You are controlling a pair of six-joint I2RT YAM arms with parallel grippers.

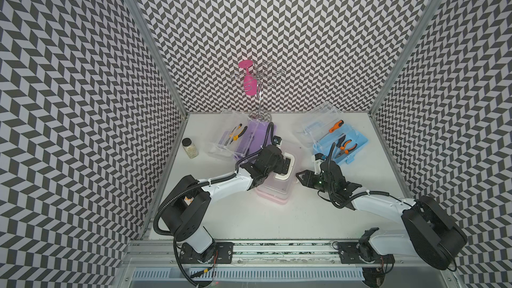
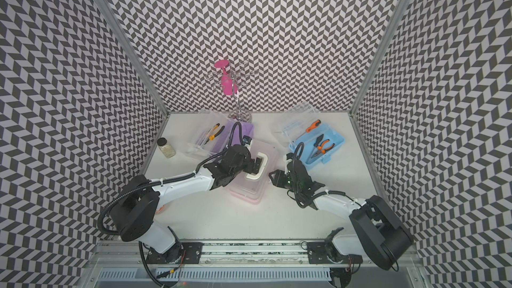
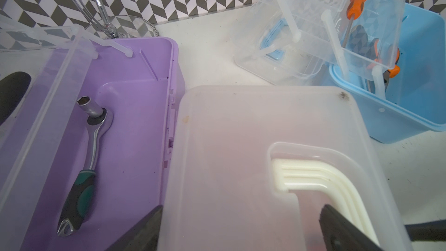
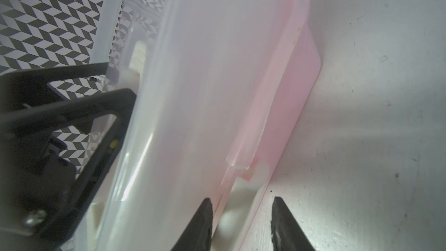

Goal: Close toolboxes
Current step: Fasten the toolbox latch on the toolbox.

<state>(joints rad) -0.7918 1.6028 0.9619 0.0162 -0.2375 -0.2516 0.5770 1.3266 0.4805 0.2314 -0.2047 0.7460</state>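
The pink plastic toolbox with a frosted clear lid sat in the middle of the white surface, lid down. The left tool lay on that lid, fingers wide apart, one over the cream handle. The right tool was at the box's side, jaws apart either side of the white latch. The purple plastic toolbox and the light blue plastic toolbox stood open further back.

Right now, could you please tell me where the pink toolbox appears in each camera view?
A top view: pink toolbox, just below centre.
A top view: pink toolbox, just below centre too.
Left wrist: lower middle, lid filling the foreground.
Right wrist: centre, seen side-on.
Shared landmark: its white handle.
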